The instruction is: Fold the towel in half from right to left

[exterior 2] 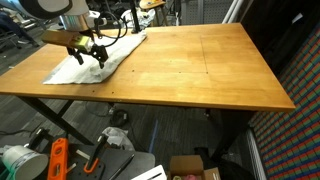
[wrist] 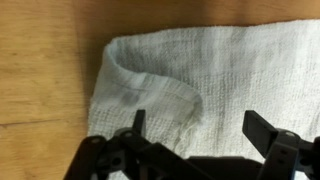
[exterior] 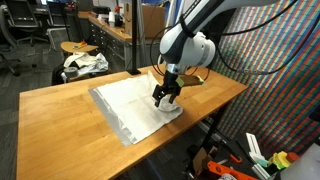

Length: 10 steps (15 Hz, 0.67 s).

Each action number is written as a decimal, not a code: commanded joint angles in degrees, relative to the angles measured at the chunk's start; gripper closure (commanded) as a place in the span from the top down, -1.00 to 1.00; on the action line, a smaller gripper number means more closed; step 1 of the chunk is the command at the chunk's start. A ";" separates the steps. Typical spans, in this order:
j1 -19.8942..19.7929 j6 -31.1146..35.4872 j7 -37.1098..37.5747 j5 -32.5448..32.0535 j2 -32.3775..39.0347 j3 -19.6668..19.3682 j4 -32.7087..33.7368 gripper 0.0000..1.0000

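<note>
So the white towel [exterior: 128, 106] is lying spread out on the wooden table [exterior: 55, 115], toward the edge nearest the arm. The gripper [exterior: 165, 99] is right down over the towel's corner, in both exterior views [exterior 2: 97, 58]. In the wrist view the fingers [wrist: 138, 122] are spread wide with nothing pinched between them, just towel [wrist: 225, 65] underneath. That corner is a bit rumpled, with a raised fold [wrist: 155, 88] curling up beside bare wood [wrist: 45, 60].
</note>
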 commanded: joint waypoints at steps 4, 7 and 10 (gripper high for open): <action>3.95 4.80 9.43 -4.90 -1.06 0.64 -0.96 1.00; 4.74 4.82 14.32 -8.92 -0.06 0.00 -0.09 1.00; 4.84 4.80 17.84 -12.24 0.66 -0.29 0.28 1.00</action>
